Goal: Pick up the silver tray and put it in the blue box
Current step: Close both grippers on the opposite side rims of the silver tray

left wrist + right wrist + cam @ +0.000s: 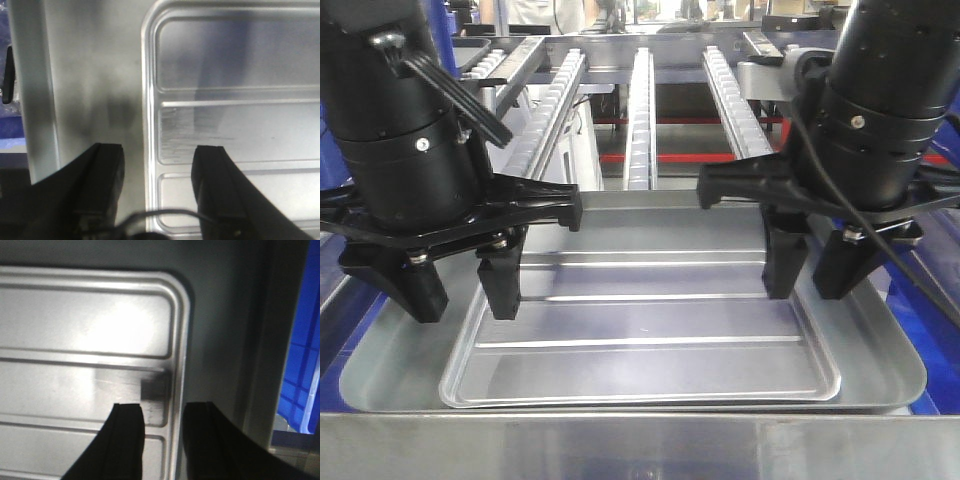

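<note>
The silver tray (640, 330) lies flat inside a larger, duller grey pan (385, 365). My left gripper (463, 305) is open, and its two black fingers stand either side of the tray's left rim (148, 125), one over the tray floor and one over the pan. My right gripper (810, 290) is open too and straddles the tray's right rim (181, 355) the same way. Neither pair of fingers presses on the rim. Bright blue plastic of the blue box (304, 365) shows beyond the pan's right wall.
Roller conveyor rails (640, 110) run away behind the pan. A flat metal ledge (640, 445) crosses the near edge. More blue plastic (10, 137) shows left of the pan's wall. The pan's raised walls (35, 100) close in on both sides of the tray.
</note>
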Controlling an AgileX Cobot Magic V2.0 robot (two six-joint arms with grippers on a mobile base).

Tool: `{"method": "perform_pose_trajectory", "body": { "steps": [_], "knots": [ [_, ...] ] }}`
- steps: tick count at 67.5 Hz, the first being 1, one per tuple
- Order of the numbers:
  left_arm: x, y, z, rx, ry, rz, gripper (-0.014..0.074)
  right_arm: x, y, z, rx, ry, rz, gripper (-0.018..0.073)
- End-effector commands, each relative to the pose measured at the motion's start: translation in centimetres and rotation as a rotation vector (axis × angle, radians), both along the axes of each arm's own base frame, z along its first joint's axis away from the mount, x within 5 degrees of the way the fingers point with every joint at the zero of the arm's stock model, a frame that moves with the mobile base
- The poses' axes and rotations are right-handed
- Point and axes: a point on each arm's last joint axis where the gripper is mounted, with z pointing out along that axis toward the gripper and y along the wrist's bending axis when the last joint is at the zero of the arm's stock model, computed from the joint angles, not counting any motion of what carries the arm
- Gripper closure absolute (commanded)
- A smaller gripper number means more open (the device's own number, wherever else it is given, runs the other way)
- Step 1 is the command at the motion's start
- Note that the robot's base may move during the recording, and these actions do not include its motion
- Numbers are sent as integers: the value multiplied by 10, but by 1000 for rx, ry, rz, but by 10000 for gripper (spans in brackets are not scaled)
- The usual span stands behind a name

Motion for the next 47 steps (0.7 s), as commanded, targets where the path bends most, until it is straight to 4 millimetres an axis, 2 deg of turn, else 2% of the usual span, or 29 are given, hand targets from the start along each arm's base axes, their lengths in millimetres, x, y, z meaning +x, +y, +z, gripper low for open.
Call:
{"method": "perform_pose_trajectory", "body": {
  "steps": [1,47],
  "knots": [
    [3,-4,20,-50,-74,-12,350,5,-3,19,41,-88,-5,220],
    [7,-7,3,-25,-32,21,353,8,4,0,1,-33,25,220]
  ]
}}
